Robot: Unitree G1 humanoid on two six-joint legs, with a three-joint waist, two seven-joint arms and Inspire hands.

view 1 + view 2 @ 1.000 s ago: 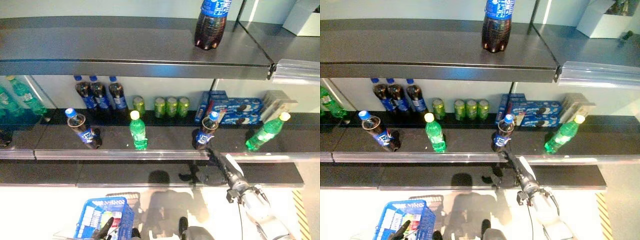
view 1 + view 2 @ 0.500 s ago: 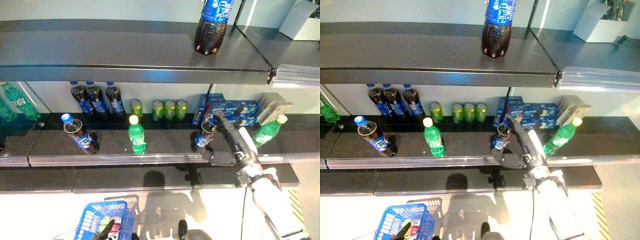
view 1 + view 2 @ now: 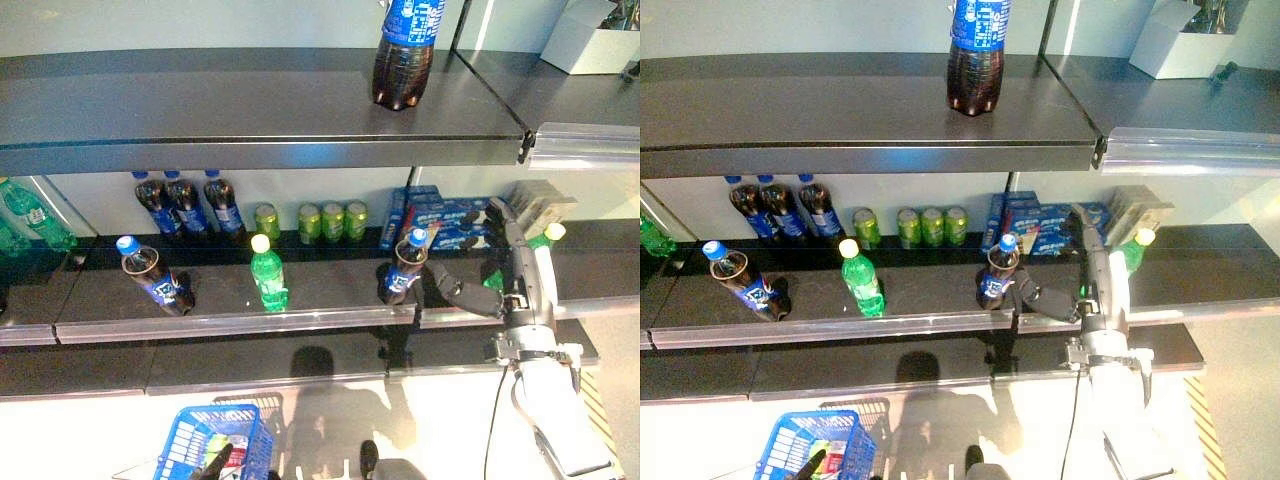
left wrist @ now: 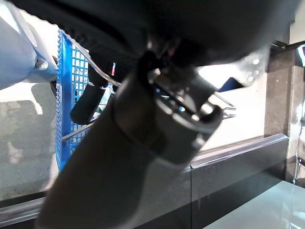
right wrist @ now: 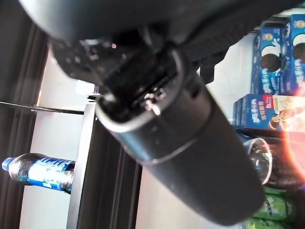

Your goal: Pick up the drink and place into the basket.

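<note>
On the middle shelf (image 3: 230,310), near its front lip, a dark cola bottle with a blue cap and blue label (image 3: 403,268) stands tilted, its cap leaning toward one o'clock and its long axis close to upright. The right robot hand (image 3: 470,290) is seen just beside it, at about three o'clock from the bottle's body, with the dark thumb reaching toward the label and the other fingers extended up toward twelve o'clock. The fingers appear straight and spread rather than wrapped round anything; no contact with the bottle can be confirmed, and nothing is held.

From the robot hand, the bottle lies at about nine o'clock, very near, so the coming move is judged to be a short sideways closing toward the bottle's middle, with the grip set across the long axis. A green plastic bottle with a yellow cap (image 3: 540,240) leans just behind the right robot hand, at about one o'clock from it, and could be knocked if the arm swings wide.

The blue plastic basket (image 3: 212,445) sits low at about seven o'clock from the cola bottle, well apart from it, with the left robot hand (image 3: 215,462) at it; its fingers are closed round the handle. The right robot hand is clearly the nearer one to the drink.
</note>
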